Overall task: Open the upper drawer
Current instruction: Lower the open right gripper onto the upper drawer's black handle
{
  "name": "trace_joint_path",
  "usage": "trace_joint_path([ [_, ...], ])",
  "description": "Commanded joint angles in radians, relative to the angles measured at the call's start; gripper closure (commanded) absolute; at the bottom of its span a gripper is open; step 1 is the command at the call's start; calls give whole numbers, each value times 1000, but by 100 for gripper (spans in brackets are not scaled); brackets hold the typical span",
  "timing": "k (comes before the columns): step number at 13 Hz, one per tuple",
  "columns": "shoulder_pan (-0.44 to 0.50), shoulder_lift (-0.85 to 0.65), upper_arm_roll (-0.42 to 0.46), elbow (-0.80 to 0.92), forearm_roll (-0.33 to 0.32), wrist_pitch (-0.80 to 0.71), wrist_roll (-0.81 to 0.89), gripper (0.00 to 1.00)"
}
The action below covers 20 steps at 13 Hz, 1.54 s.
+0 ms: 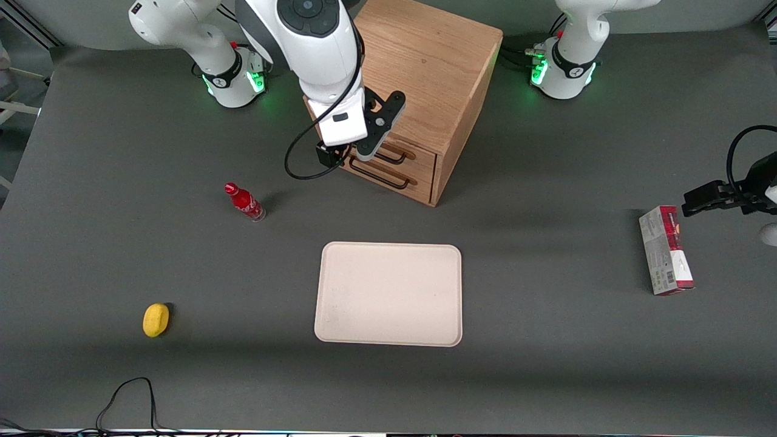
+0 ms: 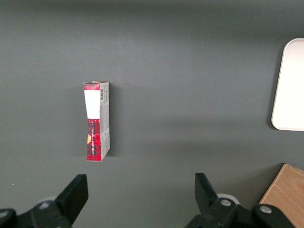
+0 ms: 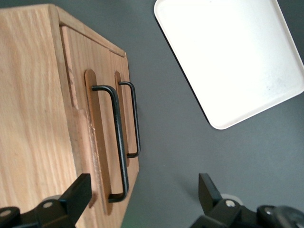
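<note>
The desk [image 1: 546, 376] is a dark grey sheet, and the oak cabinet [image 1: 425, 67] stands at its edge farthest from the front camera, about midway between the two arm bases, its drawer fronts facing the front camera at a slant. The upper drawer [image 1: 419, 156] is the top of the two fronts and looks shut, flush with the cabinet face, so I judge the task has barely begun: the approach is partly made, while the grasp and the pull are left. The tray [image 1: 388, 294] lies in the middle of the desk, nearer the front camera than the cabinet. The box [image 1: 665, 250] lies toward the parked arm's end. The gripper [image 1: 346, 159] hangs higher than the upper drawer, off to the side of its handle, its claw spread wide and holding nothing; in the right wrist view the fingers [image 3: 71, 194] are still well above the handle [image 3: 116, 142]. The bottle [image 1: 244, 202] stands toward the working arm's end, and the yellow lump [image 1: 156, 320] lies nearer the front edge there
</note>
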<state>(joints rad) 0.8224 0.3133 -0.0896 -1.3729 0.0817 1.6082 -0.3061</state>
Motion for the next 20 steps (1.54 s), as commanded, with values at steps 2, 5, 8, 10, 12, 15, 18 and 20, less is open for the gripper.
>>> trace_joint_path([
  [2, -9, -28, -21, -34, 129, -10, -122, 0],
  [5, -8, -29, -48, -43, 171, -10, -154, 0],
  [8, -2, -45, -48, -118, 170, 47, -154, 0],
  [10, 1, -59, -47, -188, 165, 113, -154, 0],
  [12, 1, -59, -47, -231, 161, 160, -154, 0],
  [15, 21, -54, -47, -279, 159, 225, -153, 0],
  [18, 32, -49, -47, -310, 159, 268, -153, 0],
  [20, 32, -45, -47, -321, 158, 289, -153, 0],
])
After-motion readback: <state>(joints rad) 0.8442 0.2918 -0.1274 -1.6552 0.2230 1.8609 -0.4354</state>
